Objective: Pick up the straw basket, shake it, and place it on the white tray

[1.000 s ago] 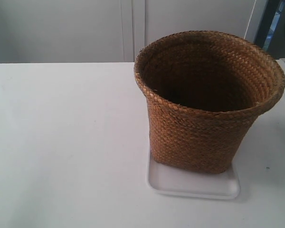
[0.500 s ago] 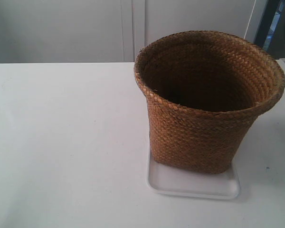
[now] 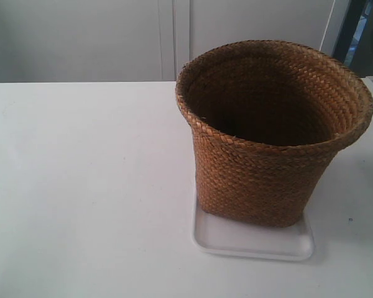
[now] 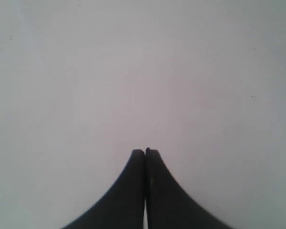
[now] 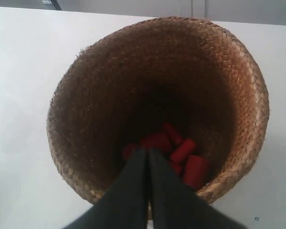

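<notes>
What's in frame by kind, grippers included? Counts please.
brown woven straw basket: 1
glossy white plastic rectangular tray: 1
red cylindrical pieces inside the basket: at least 4; some of the heap is hidden
black grippers: 2, left gripper and right gripper
Total: at least 8

The exterior camera looks down across my table (image 3: pixel 81 186) toward its far edge, close on the straw basket (image 3: pixel 267 174). My right wrist camera peers down into that basket; my left faces only the table, close up.
</notes>
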